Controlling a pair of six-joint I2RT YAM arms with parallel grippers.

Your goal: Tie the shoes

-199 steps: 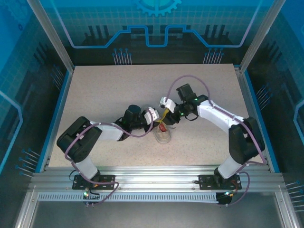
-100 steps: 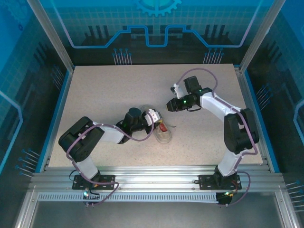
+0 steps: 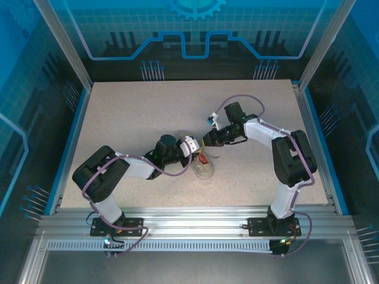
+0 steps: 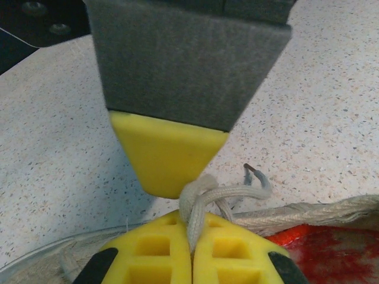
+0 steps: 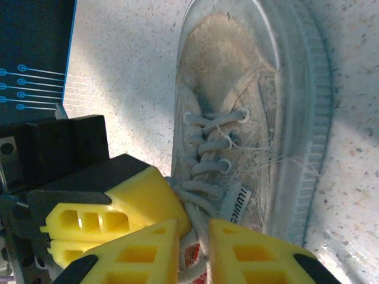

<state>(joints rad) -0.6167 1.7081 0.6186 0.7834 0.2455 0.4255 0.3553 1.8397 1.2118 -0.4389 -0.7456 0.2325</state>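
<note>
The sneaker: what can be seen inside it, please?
A red patch shows inside the sneaker, at its opening. Deeper toward the toe, the laces and the upper cover the inside, so nothing there can be seen.

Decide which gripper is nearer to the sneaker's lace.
Left. The left gripper is shut on the lace; the right gripper is open, its fingers either side of it at the sneaker.

The sneaker point(image 5: 237, 118) is worn, fuzzy grey cloth with a glossy, translucent rubbery sole rim. Its laces point(image 4: 198, 201) are woven cord. The fingertips point(image 4: 169, 154) are matt yellow plastic. The table point(image 4: 320, 106) is matt, speckled and finely grainy.
</note>
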